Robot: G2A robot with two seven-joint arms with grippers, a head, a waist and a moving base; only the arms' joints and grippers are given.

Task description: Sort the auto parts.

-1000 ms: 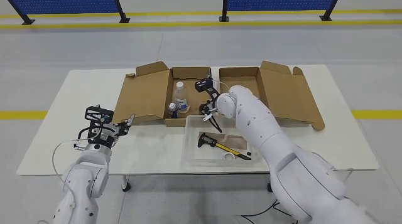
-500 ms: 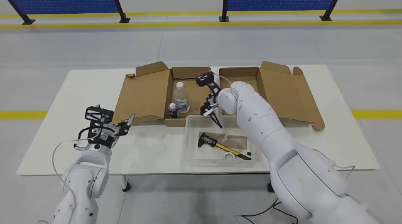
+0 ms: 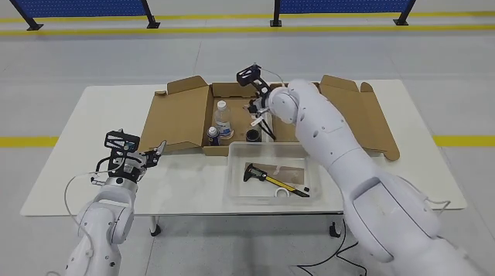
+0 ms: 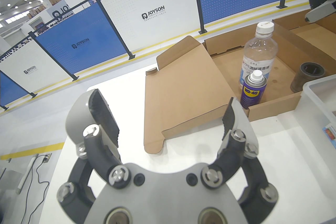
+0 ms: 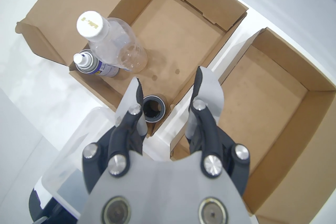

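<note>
The right gripper (image 5: 168, 78) is held with its jaws spread and empty above the left cardboard box (image 5: 183, 33). It is just over a dark metal sleeve (image 5: 154, 109) stood in the box's near right corner, while the clear bottle (image 5: 115, 49) and spray can (image 5: 86, 64) are stood together by its near left corner. The left gripper (image 4: 164, 99) (jaws likewise released, nothing between them) is held over the desk (image 3: 186, 187) toward its left edge.

Right arm: extended forward and inward, wrist raised. The right gripper (image 5: 168, 78) slants downward, jaws apart, nothing between them.

Left arm: folded close to the body on the left side. The left gripper (image 4: 162, 99) is held roughly level, jaws spread wide, holding nothing.
</note>
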